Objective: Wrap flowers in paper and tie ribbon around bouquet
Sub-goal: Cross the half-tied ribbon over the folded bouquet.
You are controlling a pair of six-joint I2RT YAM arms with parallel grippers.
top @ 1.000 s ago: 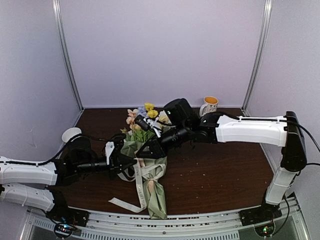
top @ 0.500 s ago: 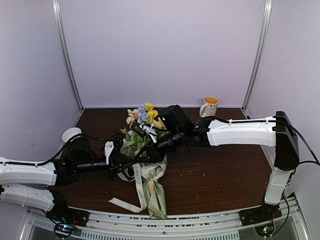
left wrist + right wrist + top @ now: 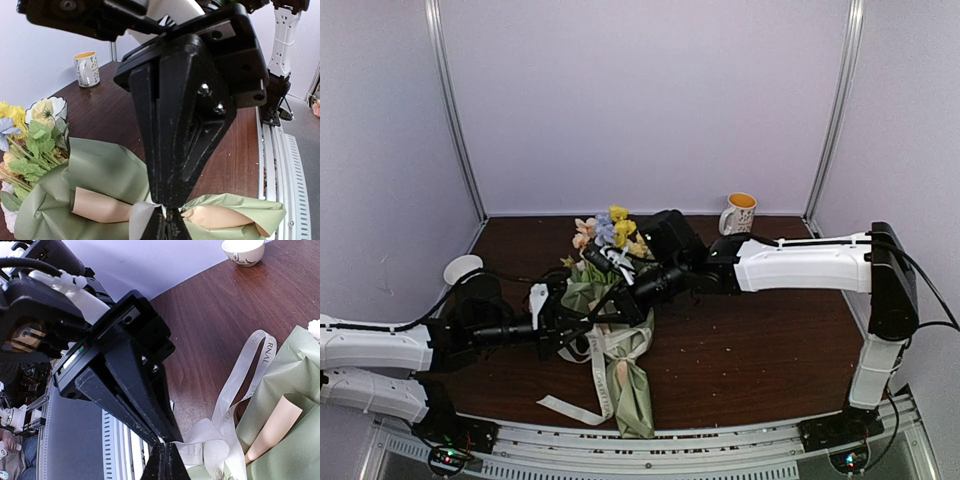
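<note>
The bouquet (image 3: pixel 620 340) lies on the table, its flowers (image 3: pixel 608 230) at the far end and its sage-green paper (image 3: pixel 635 395) narrowing toward the near edge. A cream ribbon (image 3: pixel 602 365) is bunched round its middle, with tails trailing forward. My left gripper (image 3: pixel 588 322) and right gripper (image 3: pixel 612 306) meet tip to tip over that middle. The left wrist view has my left gripper (image 3: pixel 170 214) slightly open at a fold of ribbon (image 3: pixel 139 221), the right gripper (image 3: pixel 185 125) pressed against it from above. The right wrist view has my right gripper (image 3: pixel 167 446) shut on the ribbon (image 3: pixel 235 385) beside the paper (image 3: pixel 280 375).
A mug (image 3: pixel 738 212) with an orange inside stands at the back right. A white bowl (image 3: pixel 462 268) sits at the left edge behind my left arm. Both arms reach low across the table's middle. White walls close three sides.
My right gripper has swung down and left to meet the left gripper and has shut on the ribbon. The left arm and the bouquet have hardly moved.
</note>
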